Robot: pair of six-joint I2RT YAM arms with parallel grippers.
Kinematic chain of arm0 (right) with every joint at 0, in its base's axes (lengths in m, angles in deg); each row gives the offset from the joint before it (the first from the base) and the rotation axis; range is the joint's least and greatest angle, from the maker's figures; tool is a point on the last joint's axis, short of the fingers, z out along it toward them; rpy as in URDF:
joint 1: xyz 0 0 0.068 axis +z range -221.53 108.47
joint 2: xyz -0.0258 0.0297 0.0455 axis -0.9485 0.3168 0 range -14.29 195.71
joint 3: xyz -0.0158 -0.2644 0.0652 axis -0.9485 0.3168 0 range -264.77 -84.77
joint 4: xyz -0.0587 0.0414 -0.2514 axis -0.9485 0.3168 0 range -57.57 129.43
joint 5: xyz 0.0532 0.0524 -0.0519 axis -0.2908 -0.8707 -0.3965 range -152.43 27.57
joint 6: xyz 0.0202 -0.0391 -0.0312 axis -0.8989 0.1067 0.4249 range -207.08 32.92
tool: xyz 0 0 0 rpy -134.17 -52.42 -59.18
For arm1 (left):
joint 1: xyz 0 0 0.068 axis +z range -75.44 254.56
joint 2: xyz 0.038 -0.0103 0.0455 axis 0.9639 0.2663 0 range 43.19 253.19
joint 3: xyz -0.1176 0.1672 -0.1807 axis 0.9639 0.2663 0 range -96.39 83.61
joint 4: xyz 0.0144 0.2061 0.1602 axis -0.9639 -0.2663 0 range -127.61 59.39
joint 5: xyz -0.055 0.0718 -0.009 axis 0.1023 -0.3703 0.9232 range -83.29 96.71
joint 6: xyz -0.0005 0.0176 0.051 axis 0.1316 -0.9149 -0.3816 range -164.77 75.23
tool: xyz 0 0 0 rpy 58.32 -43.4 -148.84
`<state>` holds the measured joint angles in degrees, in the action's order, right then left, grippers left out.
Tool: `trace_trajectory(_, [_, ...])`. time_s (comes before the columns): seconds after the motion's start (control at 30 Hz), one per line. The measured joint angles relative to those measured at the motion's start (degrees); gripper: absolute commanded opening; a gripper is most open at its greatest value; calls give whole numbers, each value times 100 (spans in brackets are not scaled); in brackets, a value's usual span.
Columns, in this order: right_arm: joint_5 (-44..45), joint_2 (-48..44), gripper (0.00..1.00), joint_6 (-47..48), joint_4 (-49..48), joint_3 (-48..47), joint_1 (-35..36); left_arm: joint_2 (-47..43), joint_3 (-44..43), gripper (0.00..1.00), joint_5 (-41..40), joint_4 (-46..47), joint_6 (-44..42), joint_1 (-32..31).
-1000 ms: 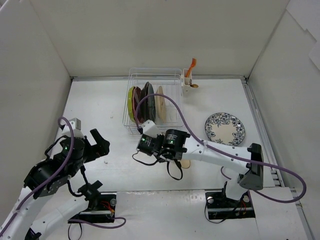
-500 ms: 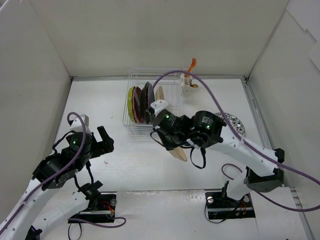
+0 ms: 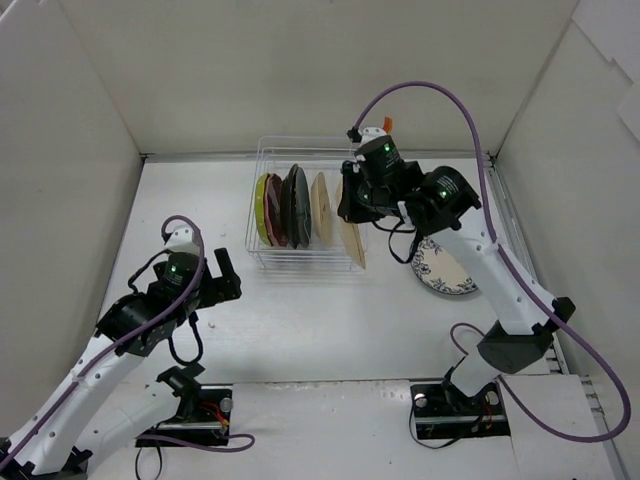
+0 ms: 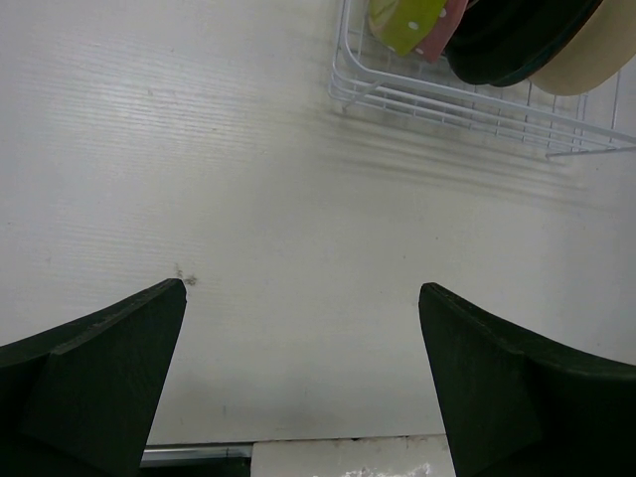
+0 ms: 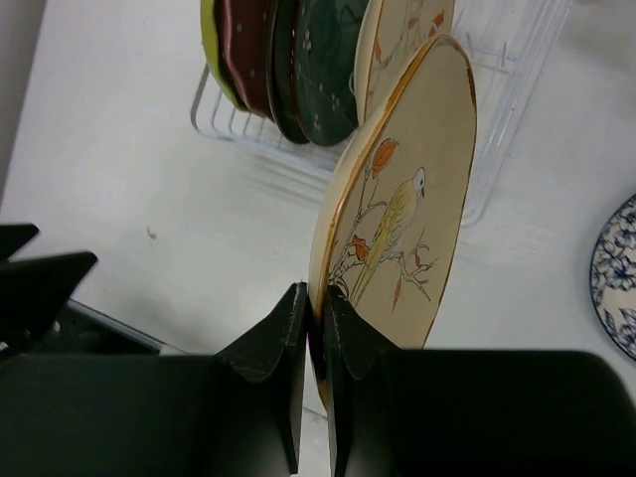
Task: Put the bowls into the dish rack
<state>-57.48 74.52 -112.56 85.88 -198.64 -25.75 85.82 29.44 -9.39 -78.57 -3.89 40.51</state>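
Lime dotted bowl (image 4: 402,20), pink dotted bowl (image 4: 449,18), teal bowl (image 5: 333,70), cream bird-print bowl (image 5: 402,214), blue-floral bowl (image 5: 618,278), white rack (image 4: 437,99).

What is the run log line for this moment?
right gripper: shut on cream bird bowl, at dish rack | left gripper: open, empty | blue-patterned bowl: on table

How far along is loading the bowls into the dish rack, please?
Done: lime green, pink, dark teal and cream bowls stand in the dish rack. In hand: the right pincer grips a bird-print bowl at the rack's right end. Remaining: the blue floral dish on the table; the left pincer is open, empty.
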Motion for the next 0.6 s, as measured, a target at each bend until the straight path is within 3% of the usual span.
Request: trace_trajectory(0.6, [-702,1377,0,-614,-2070,-308,-1178,-114,531,99,573,299,-107,192])
